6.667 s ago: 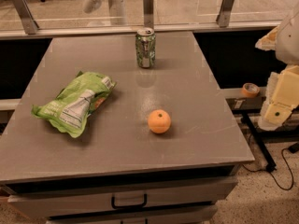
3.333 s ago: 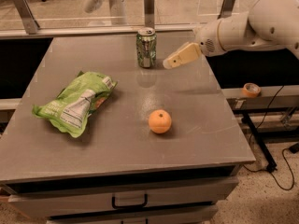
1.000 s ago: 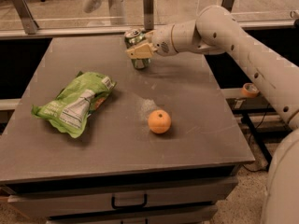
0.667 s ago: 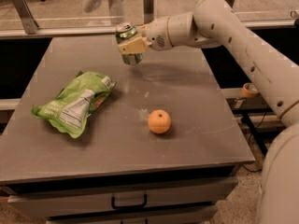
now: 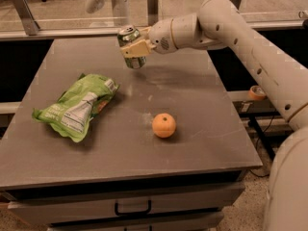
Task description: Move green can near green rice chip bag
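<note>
The green can point(image 5: 130, 36), green and silver with a silver top, is held tilted above the far middle of the grey table point(image 5: 202, 109). My gripper point(image 5: 136, 48) is shut on the can, reaching in from the right on a long white arm. The green rice chip bag point(image 5: 77, 105), crinkled lime green with a white label panel, lies on the left part of the table, well to the lower left of the can.
An orange point(image 5: 164, 125) sits near the table's middle, to the right of the bag. A drawer with a dark handle point(image 5: 133, 209) is below the front edge. A rail and glass partition point(image 5: 57, 25) run behind the table.
My arm reached the can at the table's far edge, closed on it and lifted it; over the last second the can has moved left and slightly toward the front, tilted.
</note>
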Robot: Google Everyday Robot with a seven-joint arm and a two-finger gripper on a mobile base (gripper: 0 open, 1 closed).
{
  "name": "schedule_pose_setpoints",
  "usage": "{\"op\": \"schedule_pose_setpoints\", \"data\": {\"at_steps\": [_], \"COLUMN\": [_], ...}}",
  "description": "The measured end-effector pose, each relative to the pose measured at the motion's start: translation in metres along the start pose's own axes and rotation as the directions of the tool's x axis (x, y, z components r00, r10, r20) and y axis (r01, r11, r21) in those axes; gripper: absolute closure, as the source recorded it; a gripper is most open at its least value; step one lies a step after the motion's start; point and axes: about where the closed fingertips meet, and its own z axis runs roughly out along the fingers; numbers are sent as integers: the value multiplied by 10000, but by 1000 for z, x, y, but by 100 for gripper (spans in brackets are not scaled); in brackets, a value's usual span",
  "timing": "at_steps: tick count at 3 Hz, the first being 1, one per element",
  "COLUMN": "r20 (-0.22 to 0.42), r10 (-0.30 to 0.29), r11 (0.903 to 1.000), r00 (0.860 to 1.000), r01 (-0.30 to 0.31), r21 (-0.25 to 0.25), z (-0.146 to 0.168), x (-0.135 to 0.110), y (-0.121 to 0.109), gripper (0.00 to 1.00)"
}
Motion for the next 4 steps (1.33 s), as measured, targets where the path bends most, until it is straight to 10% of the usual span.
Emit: {"op": "schedule_pose_setpoints", "data": {"at_steps": [3, 4], "r20": [1271, 1532], "r10": [859, 1151], "r11": [9949, 9912], "r00": [9882, 9815], "r01": [-783, -1033], "r21": [-637, -831], "z": [39, 51], "x": [1, 7], "y": [54, 66], "gripper": [100, 82]}}
